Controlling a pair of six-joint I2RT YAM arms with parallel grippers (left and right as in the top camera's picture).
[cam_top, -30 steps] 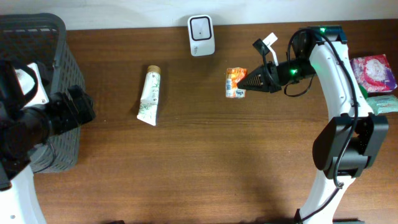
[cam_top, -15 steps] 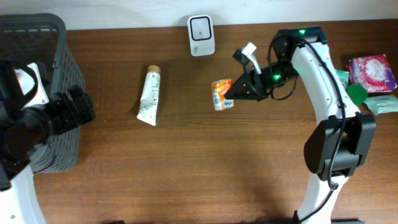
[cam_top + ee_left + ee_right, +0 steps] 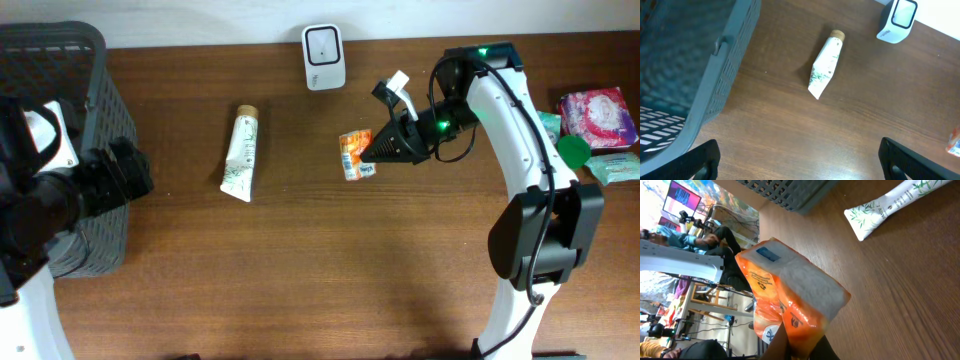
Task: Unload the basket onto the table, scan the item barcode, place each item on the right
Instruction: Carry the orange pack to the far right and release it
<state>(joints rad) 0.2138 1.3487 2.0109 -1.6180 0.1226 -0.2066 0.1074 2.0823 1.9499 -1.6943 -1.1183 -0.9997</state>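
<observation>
Right claw (image 3: pixel 380 150): clamped together on one end of the orange packet (image 3: pixel 356 155). Its arm reaches in from the counter's (image 3: pixel 300 280) right side toward the middle.
Orange packet: held slightly tilted over the back-centre of the counter. It sits a little right of the scanner (image 3: pixel 324 43) and nearer the front, apart from it. The right wrist view shows an orange wrap with a pale panel filling the foreground. Its lower edge is clear of the wood.
Scanner: a white unit standing at the counter's back edge, its face dark-framed.
Left claw (image 3: pixel 800 162): fingers spread wide apart with nothing between them. It is beside the basket (image 3: pixel 100 45) at the counter's left edge.
Tube (image 3: pixel 240 152): lies flat with its cap toward the back edge. It is between the basket and the packet, well apart from both.
Basket: grey and slatted, filling the back-left corner and running past the left edge of the overhead view.
Right-edge group: a pink packet (image 3: pixel 598 112), a green round lid (image 3: pixel 572 150) and a pale green packet (image 3: pixel 610 167). They lie close together behind the right arm, well apart from the held packet.
Open room: bare wood spans the front half of the counter between the two arm bases. A bare strip also runs between the tube and the packet up to the scanner.
</observation>
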